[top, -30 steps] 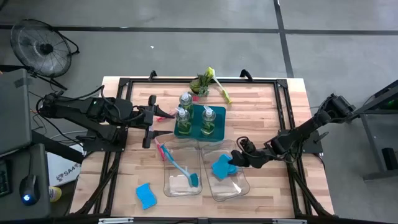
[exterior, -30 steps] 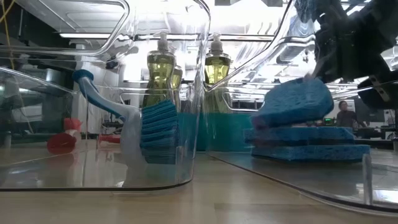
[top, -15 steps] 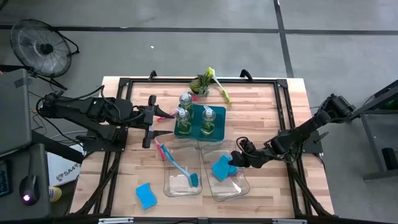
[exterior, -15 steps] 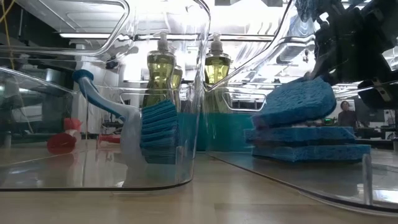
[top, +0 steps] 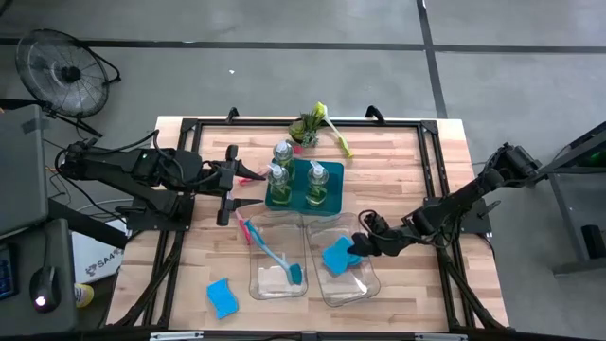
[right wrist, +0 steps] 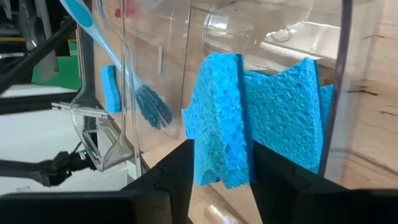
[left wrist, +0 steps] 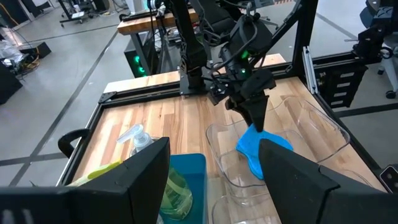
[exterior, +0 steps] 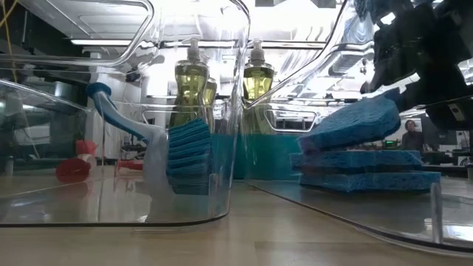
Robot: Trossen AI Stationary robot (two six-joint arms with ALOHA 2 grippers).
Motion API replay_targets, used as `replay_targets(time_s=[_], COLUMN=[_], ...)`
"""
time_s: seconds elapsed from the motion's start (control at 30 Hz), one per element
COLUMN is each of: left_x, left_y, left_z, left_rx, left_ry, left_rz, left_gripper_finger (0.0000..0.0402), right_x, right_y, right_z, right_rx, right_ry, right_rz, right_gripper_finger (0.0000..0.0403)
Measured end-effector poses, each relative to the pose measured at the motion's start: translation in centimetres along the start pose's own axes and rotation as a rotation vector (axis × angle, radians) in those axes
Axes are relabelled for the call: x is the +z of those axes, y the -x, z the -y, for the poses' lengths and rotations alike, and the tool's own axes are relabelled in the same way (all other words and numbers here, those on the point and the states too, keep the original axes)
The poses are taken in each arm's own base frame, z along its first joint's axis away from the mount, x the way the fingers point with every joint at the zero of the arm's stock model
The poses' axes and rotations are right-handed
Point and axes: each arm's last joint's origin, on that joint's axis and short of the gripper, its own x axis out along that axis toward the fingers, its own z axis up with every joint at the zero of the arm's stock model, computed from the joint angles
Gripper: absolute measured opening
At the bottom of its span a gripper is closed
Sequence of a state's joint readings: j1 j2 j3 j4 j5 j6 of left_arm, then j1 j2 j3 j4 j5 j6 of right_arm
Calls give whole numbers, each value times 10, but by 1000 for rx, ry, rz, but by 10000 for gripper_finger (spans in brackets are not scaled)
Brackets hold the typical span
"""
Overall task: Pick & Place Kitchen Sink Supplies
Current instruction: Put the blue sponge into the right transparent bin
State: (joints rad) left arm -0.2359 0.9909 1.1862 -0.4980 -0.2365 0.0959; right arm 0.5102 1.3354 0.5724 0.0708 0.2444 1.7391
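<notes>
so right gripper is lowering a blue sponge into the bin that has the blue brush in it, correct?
Wrong bin. In the high view the right gripper has the blue sponge over the right-hand clear bin; the blue brush lies in the other bin beside it. And it's opening to release the sponge, not lowering it.

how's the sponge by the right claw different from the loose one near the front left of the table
The sponge at the right claw sits inside a clear bin, tilted atop other sponges; the loose sponge lies flat on bare wood, outside both bins. The first has the right claw around it; nothing touches the second. Both are blue.
</notes>
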Motion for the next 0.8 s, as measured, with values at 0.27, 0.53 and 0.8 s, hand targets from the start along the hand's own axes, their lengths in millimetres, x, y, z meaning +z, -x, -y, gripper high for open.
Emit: replay_targets(time_s=[0.27, 0.53, 0.8], left_x=[0, 0, 0], left_y=[0, 0, 0], left_z=[0, 0, 0], left_rx=[0, 0, 0], left_ry=[2, 2, 13], left_rz=[0, 0, 0], left_gripper_finger=[243, 243, 243], right_x=[-2, -3, -3], right_y=[0, 0, 0], right_z=[0, 0, -1], right_rx=[-9, -9, -2], right_ry=[52, 80, 98], right_rz=[-58, -93, -110], right_gripper_finger=[157, 163, 163])
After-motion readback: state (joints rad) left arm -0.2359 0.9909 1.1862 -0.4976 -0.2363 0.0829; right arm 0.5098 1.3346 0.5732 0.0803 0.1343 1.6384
